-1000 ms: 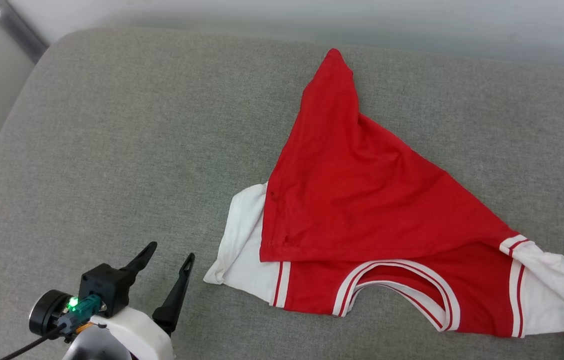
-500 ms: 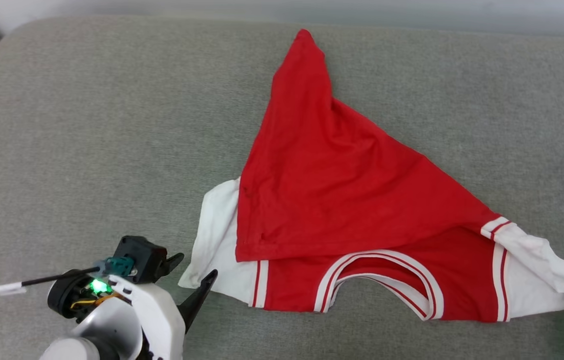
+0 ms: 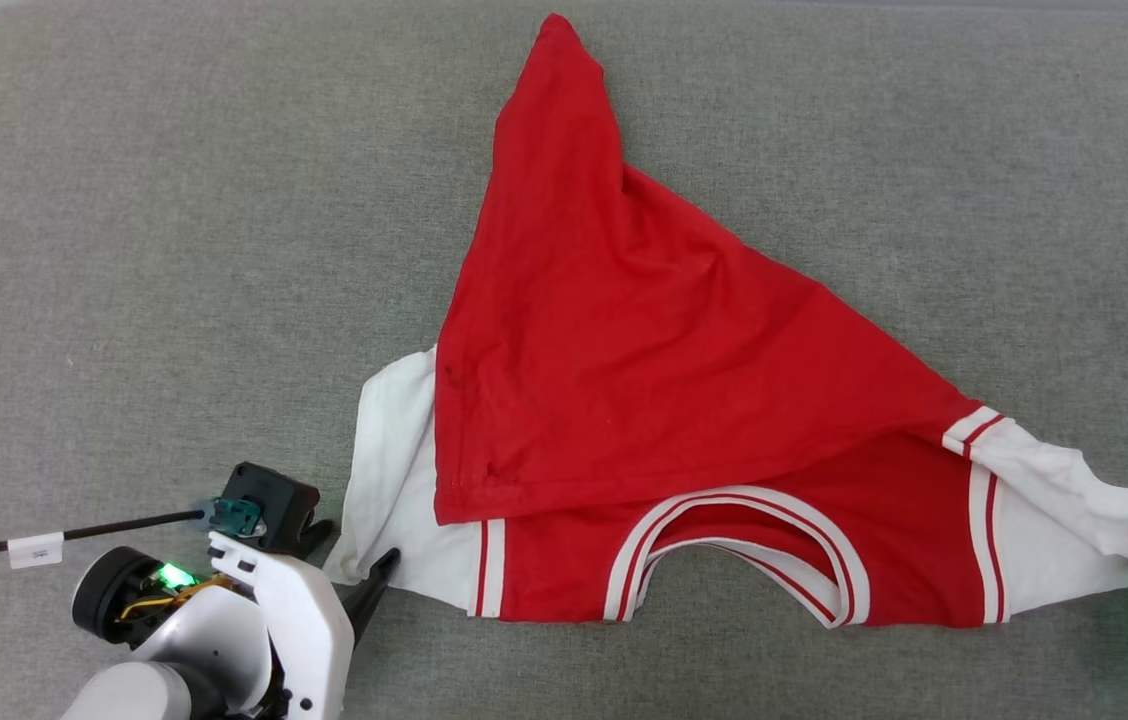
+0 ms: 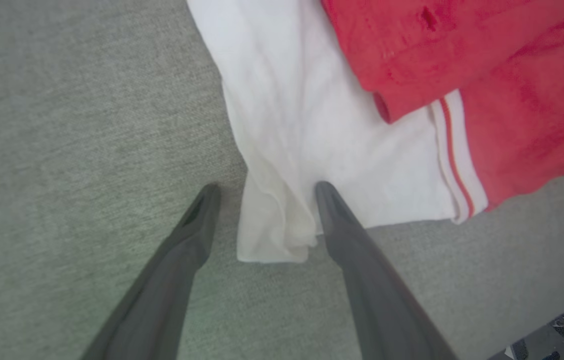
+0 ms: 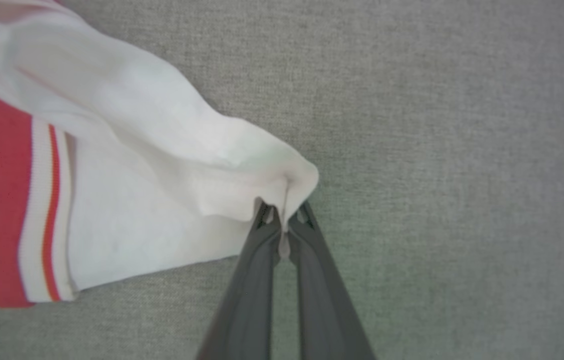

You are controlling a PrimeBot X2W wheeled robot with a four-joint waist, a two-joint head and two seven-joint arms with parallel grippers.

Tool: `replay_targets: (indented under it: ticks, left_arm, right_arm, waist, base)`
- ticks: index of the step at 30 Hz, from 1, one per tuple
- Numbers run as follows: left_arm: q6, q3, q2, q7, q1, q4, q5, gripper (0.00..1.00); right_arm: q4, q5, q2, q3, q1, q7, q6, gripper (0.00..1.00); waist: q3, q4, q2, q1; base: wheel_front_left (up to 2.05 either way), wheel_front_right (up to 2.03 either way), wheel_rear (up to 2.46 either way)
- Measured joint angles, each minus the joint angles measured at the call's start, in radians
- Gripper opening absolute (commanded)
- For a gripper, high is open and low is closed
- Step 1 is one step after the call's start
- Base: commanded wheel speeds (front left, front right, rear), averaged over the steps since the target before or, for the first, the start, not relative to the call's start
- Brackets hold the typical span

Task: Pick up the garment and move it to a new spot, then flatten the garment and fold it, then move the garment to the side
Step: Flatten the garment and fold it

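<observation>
Left wrist view: garment sleeve between spread left pincer.

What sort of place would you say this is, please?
Probably an indoor garment-folding station on a padded bench or sofa: grey woven upholstery, the garment lying on it, the left gripper and right gripper at its sleeves.

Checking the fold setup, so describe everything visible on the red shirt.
The garment is a soft-looking red T-shirt with white sleeves and red-white striped trim. It lies on the grey fabric surface, body folded into a triangle, collar nearest the robot. The right gripper pinches one sleeve tip; the open left gripper straddles the other's corner.
</observation>
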Motion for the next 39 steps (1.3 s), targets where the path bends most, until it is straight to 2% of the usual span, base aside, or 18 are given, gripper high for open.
replay_targets:
  ticks: [1, 3, 11, 17, 20, 21, 22, 24, 30, 39]
  left_arm:
    - [-0.005, -0.001, -0.004, 0.004, 0.000, 0.006, -0.018, 0.93]
    - [-0.012, 0.000, -0.003, 0.007, -0.001, 0.014, -0.027, 0.00]
    - [-0.029, -0.005, 0.007, 0.002, 0.008, 0.003, -0.045, 0.00]
    - [-0.035, 0.052, 0.077, 0.004, 0.031, -0.153, -0.082, 0.00]
    - [-0.036, 0.095, 0.138, 0.022, 0.034, -0.244, -0.089, 0.00]
    - [-0.036, 0.095, 0.138, 0.022, 0.034, -0.244, -0.089, 0.00]
    - [-0.030, 0.145, 0.172, 0.019, 0.014, -0.296, -0.084, 0.00]
    - [-0.030, 0.182, 0.208, 0.027, -0.009, -0.337, -0.088, 0.00]
    - [-0.050, 0.272, 0.281, 0.047, -0.130, -0.398, -0.138, 0.00]
    - [-0.074, 0.305, 0.332, 0.078, -0.445, -0.318, -0.173, 0.00]
  right_arm:
    - [-0.002, 0.000, -0.005, 0.008, 0.000, -0.002, 0.000, 0.00]
    - [-0.002, 0.001, -0.012, 0.017, 0.000, -0.009, 0.000, 0.00]
    - [-0.009, 0.031, -0.066, 0.026, 0.001, -0.006, 0.000, 0.00]
    - [-0.070, 0.163, -0.122, 0.036, -0.009, 0.071, 0.000, 0.00]
    - [-0.113, 0.236, -0.177, 0.025, -0.036, 0.130, 0.000, 0.00]
    - [-0.113, 0.236, -0.177, 0.025, -0.036, 0.130, 0.000, 0.00]
    - [-0.139, 0.293, -0.195, 0.006, -0.075, 0.171, 0.000, 0.00]
    - [-0.152, 0.346, -0.189, -0.021, -0.126, 0.214, 0.000, 0.00]
    - [-0.170, 0.468, -0.207, -0.027, -0.279, 0.314, 0.000, 0.00]
    - [-0.116, 0.506, -0.231, -0.036, -0.568, 0.379, 0.000, 0.00]
  waist:
    - [0.001, 0.001, 0.0000, 0.0000]
    - [0.002, 0.003, 0.0000, 0.0000]
    - [-0.048, 0.012, 0.0001, 0.0000]
    - [-0.125, 0.015, 0.0000, 0.0000]
    - [-0.170, 0.014, 0.0001, 0.0000]
    - [-0.170, 0.014, 0.0001, 0.0000]
    - [-0.201, 0.012, 0.0000, -0.0001]
    - [-0.231, 0.008, 0.0000, 0.0000]
    - [-0.296, -0.014, 0.0000, -0.0001]
    - [-0.346, -0.054, 0.0001, 0.0000]
  base:
    - [0.00, 0.00, 0.00]
    - [0.00, 0.00, 0.00]
    - [0.00, 0.00, 0.00]
    - [0.00, 0.00, 0.00]
    - [0.00, 0.00, 0.00]
    - [0.00, 0.00, 0.00]
    - [0.00, 0.00, 0.00]
    - [0.00, 0.00, 0.00]
    - [0.00, 0.00, 0.00]
    - [0.00, 0.00, 0.00]
